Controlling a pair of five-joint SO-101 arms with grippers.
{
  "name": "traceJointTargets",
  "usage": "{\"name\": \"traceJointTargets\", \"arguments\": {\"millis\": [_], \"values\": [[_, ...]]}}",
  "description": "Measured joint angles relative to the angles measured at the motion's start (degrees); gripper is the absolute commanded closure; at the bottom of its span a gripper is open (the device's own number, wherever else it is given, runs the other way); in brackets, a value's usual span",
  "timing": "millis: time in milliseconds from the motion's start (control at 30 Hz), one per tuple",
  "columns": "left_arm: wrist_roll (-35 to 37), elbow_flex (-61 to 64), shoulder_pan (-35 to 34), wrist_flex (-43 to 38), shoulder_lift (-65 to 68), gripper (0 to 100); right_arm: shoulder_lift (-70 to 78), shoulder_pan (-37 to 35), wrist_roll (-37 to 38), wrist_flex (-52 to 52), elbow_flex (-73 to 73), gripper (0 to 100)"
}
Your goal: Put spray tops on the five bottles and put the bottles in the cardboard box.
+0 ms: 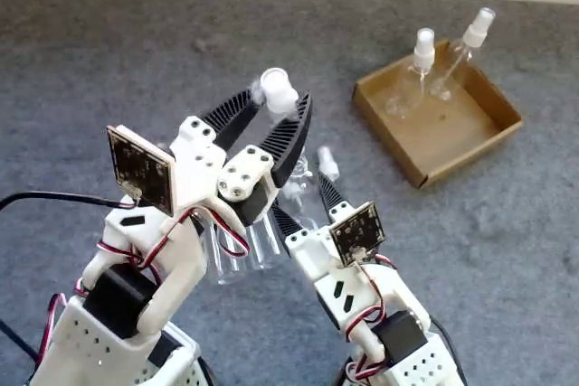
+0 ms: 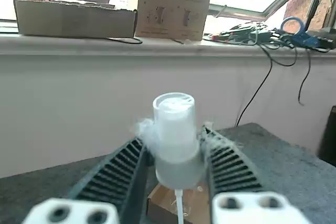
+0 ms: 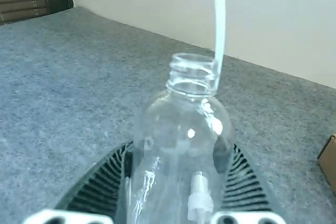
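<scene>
My left gripper (image 1: pixel 276 101) is shut on a white spray top (image 1: pixel 277 89), held high over the middle of the table. In the left wrist view the spray top (image 2: pixel 175 135) sits between the ribbed fingers (image 2: pixel 118 174), and its thin tube (image 2: pixel 179 205) hangs down. My right gripper (image 1: pixel 306 205) is shut on a clear open-necked bottle (image 3: pixel 181 129), upright below the top. The tube (image 3: pixel 219 19) comes down to the rim of the bottle's neck (image 3: pixel 192 72). The cardboard box (image 1: pixel 493 128) at the back right holds two capped bottles (image 1: pixel 418 65).
More clear bottles without tops (image 1: pixel 242 246) stand on the grey carpet under the left arm. A loose white spray top (image 1: pixel 327 164) lies just beyond the held bottle. Open carpet stretches between the arms and the box.
</scene>
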Motion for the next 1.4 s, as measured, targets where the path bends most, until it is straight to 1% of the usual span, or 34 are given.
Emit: {"name": "traceJointTargets", "arguments": {"millis": [267, 767, 1067, 1233, 1400], "values": [[0.0, 0.1, -0.3, -0.6, -6.2, 99, 0.0, 0.0, 0.0, 0.0, 0.0, 91.0], [0.0, 0.1, -0.4, -0.6, -6.6, 99, 0.0, 0.0, 0.0, 0.0, 0.0, 91.0], [0.0, 0.1, -0.4, 0.9, -6.5, 99, 0.0, 0.0, 0.0, 0.0, 0.0, 91.0], [0.0, 0.1, -0.4, 2.3, -1.1, 99, 0.0, 0.0, 0.0, 0.0, 0.0, 91.0], [0.0, -0.5, -0.3, 6.2, 5.5, 99, 0.0, 0.0, 0.0, 0.0, 0.0, 91.0]]}}
